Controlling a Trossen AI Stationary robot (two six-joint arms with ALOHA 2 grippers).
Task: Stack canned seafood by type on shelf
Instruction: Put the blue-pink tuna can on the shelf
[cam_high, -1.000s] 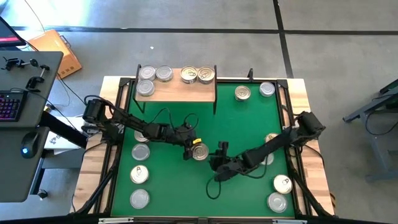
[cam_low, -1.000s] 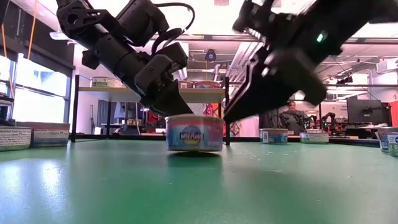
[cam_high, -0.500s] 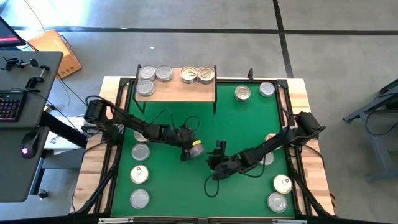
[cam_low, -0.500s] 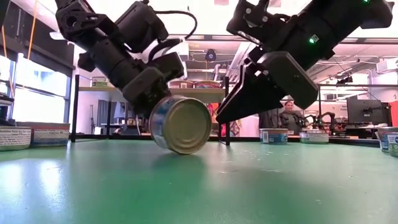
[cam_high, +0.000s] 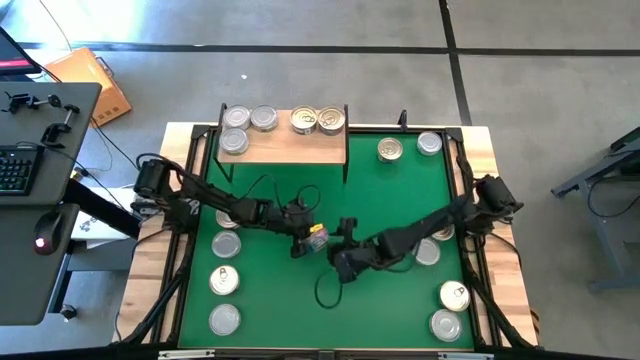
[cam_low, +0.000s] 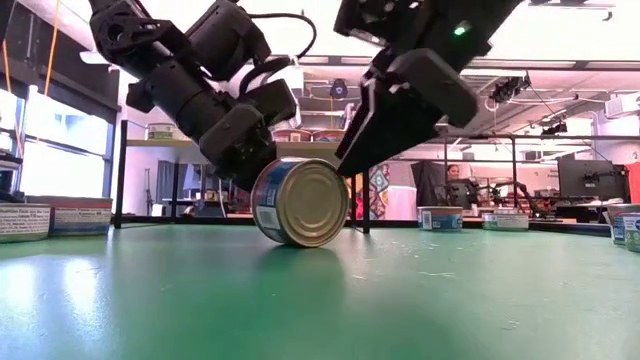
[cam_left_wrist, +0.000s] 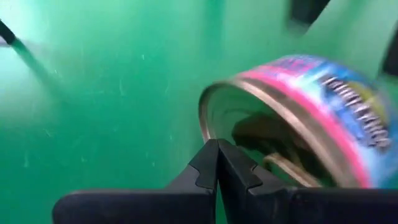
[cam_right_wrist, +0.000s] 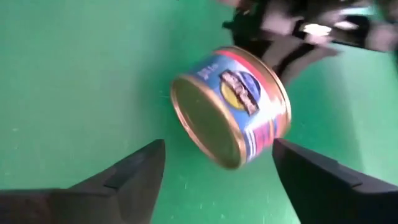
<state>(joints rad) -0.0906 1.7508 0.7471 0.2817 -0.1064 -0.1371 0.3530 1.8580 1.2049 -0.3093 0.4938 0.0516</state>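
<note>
A tin (cam_low: 300, 202) tipped on its edge rests on the green mat (cam_low: 320, 300), just under the left gripper (cam_low: 245, 150); the right gripper (cam_low: 360, 150) hangs beside it.

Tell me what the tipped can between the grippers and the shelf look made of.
The tipped can: metal, likely gold-tinted tinplate, its shiny end reflecting light, with a glossy printed label. The shelf: pale, matte wooden board with visible grain colour, on thin black legs, probably metal.

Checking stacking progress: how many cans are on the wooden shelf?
5 visible from above: three silver-lidded cans at the shelf left end, two gold-lidded cans toward its right; others beneath may be hidden.
</note>
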